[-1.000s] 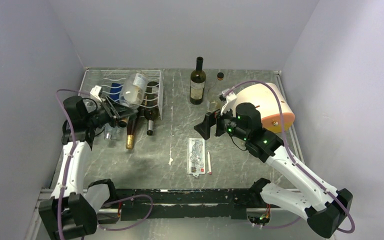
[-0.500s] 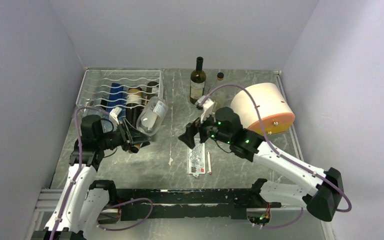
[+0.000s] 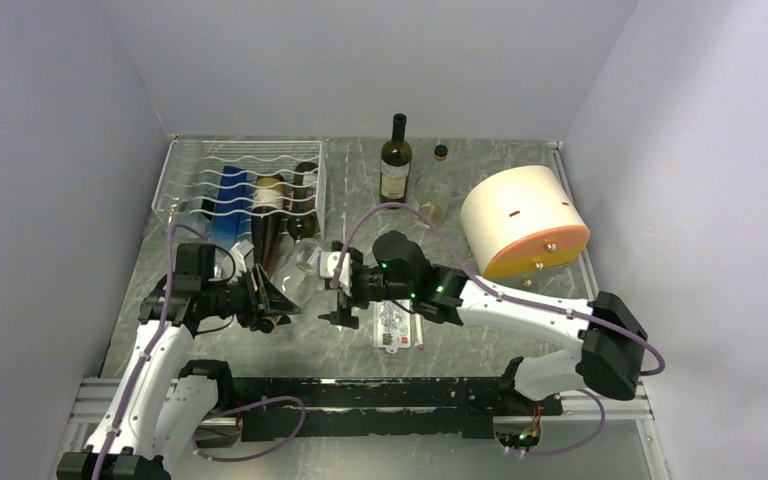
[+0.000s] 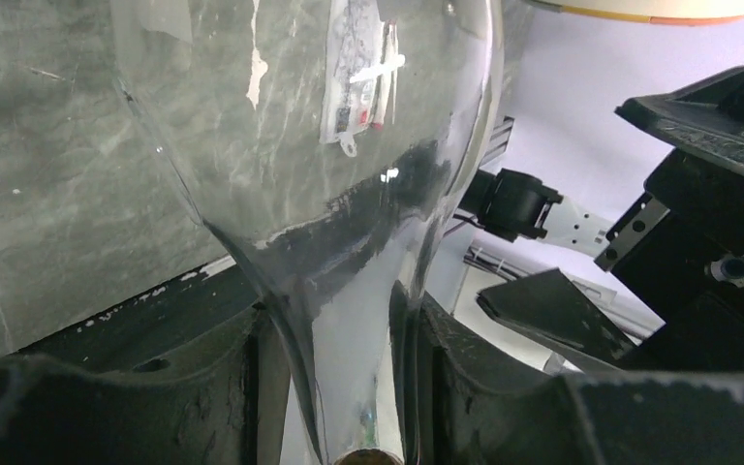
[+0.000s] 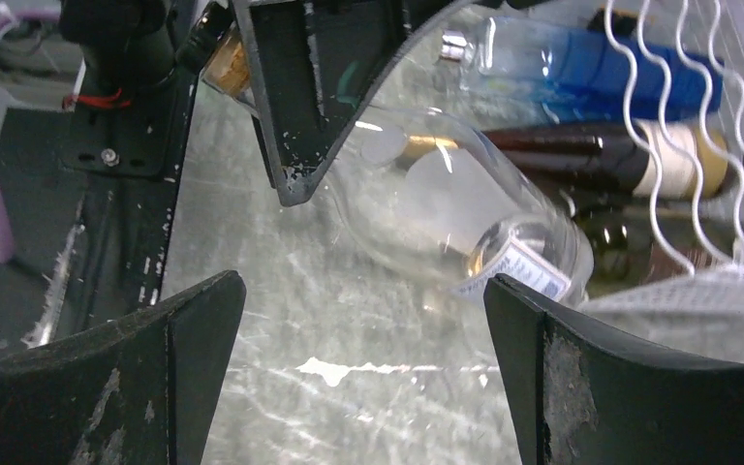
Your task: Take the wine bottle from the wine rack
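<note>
My left gripper (image 3: 268, 300) is shut on the neck of a clear glass wine bottle (image 3: 305, 264), which is held tilted over the table in front of the white wire wine rack (image 3: 192, 165). In the left wrist view the neck (image 4: 354, 378) runs between my two fingers, with the wide body (image 4: 329, 145) beyond. My right gripper (image 3: 334, 295) stands open just right of the bottle's body. In the right wrist view the bottle (image 5: 446, 213) lies ahead of my right gripper (image 5: 363, 368), which has nothing between its fingers. The rack's wavy wires (image 5: 678, 116) are at the right.
Several bottles lie in the rack, among them a blue one (image 3: 230, 190) and dark ones (image 3: 270, 200). A dark bottle (image 3: 395, 160) and a small bottle (image 3: 438, 180) stand at the back. A cream cylinder (image 3: 525, 220) lies right. A plastic packet (image 3: 392, 322) and pen (image 3: 419, 326) lie near centre.
My left arm has carried the clear bottle off the rack, toward the near side and to the right. My right arm has swung left across the table until it is beside the bottle.
</note>
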Tool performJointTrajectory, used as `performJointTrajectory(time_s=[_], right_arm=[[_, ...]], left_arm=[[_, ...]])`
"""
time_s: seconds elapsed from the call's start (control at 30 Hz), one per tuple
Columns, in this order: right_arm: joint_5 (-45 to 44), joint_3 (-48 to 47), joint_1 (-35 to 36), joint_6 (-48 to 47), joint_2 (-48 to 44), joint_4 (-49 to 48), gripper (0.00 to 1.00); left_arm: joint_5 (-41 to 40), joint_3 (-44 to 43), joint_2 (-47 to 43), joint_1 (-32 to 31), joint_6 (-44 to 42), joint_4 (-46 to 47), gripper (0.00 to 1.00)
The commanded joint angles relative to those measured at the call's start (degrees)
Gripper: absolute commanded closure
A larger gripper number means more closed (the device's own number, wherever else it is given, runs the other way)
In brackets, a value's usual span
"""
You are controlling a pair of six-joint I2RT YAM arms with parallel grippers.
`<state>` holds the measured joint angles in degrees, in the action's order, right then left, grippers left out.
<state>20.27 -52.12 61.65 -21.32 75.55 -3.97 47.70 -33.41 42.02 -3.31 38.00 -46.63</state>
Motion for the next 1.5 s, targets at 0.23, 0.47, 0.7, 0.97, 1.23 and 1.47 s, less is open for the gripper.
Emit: performJointTrajectory(time_s=[0.23, 0.47, 0.7, 0.97, 1.23, 1.47], right_arm=[[10.75, -7.09, 2.5, -20.5, 11.11, -7.44, 0.0], [7.19, -8.31, 4.82, -23.52, 14.62, -8.54, 0.0], [6.21, -4.3, 5.15, -21.88, 15.16, -12.7, 0.03], [6.14, 2.06, 5.15, -15.69, 16.26, -20.97, 0.1], [5.58, 3.78, 5.15, -12.89, 17.88, -26.21, 0.22], [5.26, 5.64, 5.13, -8.7, 18.86, -34.06, 0.32]], left_arm=[[1.26, -8.17, 0.01, -2.16, -8.05, 0.53, 0.93], [-0.82, -9.26, 1.97, -6.58, -7.02, 0.4, 0.93], [-6.4, -11.46, 4.71, -13.95, -4.36, 3.78, 0.92], [-11.78, -11.55, 7.12, -20.2, -2.27, 6.49, 0.84], [-10.49, -13.06, 6.27, -21.31, -1.94, 9.82, 0.59], [-7.78, -10.84, 6.05, -21.46, -1.44, 13.92, 0.5]])
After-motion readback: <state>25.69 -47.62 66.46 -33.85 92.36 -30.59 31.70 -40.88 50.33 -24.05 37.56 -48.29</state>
